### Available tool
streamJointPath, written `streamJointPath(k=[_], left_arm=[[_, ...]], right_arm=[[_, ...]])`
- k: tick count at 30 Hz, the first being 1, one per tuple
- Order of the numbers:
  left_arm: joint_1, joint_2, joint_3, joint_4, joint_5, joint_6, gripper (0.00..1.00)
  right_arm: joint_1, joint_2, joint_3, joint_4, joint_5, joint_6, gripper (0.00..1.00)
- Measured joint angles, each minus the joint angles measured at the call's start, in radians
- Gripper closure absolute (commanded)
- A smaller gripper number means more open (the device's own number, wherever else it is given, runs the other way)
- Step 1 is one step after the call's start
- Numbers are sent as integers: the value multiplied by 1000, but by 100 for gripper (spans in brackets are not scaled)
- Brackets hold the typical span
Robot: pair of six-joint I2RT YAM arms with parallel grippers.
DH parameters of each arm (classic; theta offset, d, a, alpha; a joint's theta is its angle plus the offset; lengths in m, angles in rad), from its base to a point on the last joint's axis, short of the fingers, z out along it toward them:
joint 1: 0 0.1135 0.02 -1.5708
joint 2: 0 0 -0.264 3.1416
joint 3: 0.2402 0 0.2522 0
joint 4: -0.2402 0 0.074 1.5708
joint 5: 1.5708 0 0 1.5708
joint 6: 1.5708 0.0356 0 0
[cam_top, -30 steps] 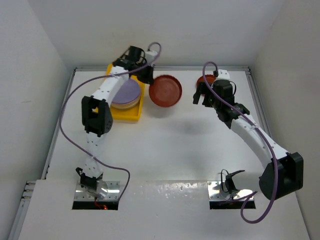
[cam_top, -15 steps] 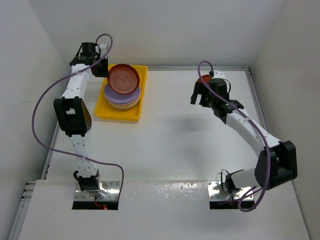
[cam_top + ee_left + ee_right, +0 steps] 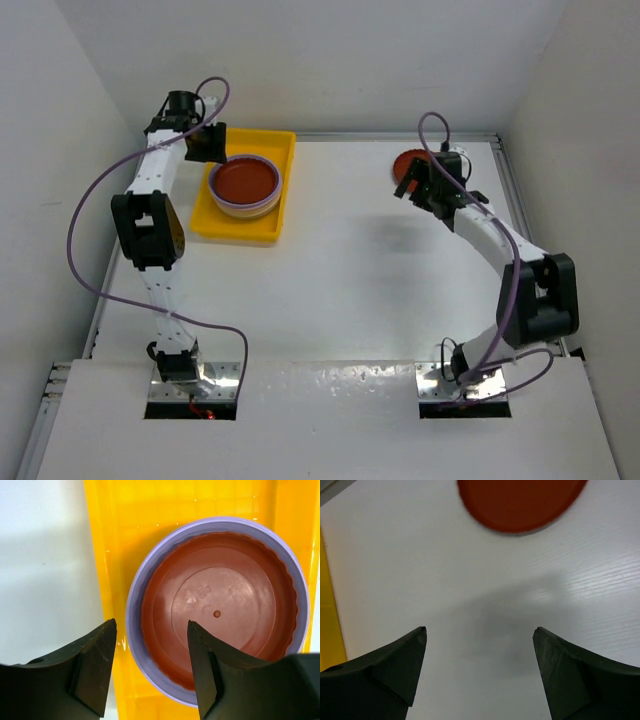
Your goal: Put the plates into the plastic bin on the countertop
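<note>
Over bin (image 3: 175, 500), L end effector (image 3: 151, 625) parted above red-brown plate (image 3: 220, 615); R end effector (image 3: 479, 630) wide, empty.

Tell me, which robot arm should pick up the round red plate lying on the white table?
Right. The right gripper hangs open close to the round dark red plastic plate, which lies just ahead of it. The left gripper is far away, over the bright yellow plastic bin.
</note>
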Motion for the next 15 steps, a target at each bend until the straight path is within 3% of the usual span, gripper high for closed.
streamJointPath(k=[1, 2, 4, 7, 9, 15], left_arm=[[0, -2, 4, -3, -3, 4, 37], [0, -4, 10, -4, -5, 8, 37], [0, -21, 14, -5, -8, 13, 36], [0, -63, 14, -6, -8, 27, 36], [0, -97, 13, -4, -11, 37, 36], [1, -218, -30, -1, -21, 60, 36]], right_arm=[[-24, 26, 4, 8, -6, 29, 20], [-53, 61, 11, 15, -10, 61, 33], [-113, 166, 64, 28, -7, 136, 45], [-182, 334, 183, 24, 27, 235, 46], [-210, 440, 288, -9, 60, 287, 42], [-246, 688, 574, -131, 150, 359, 39]])
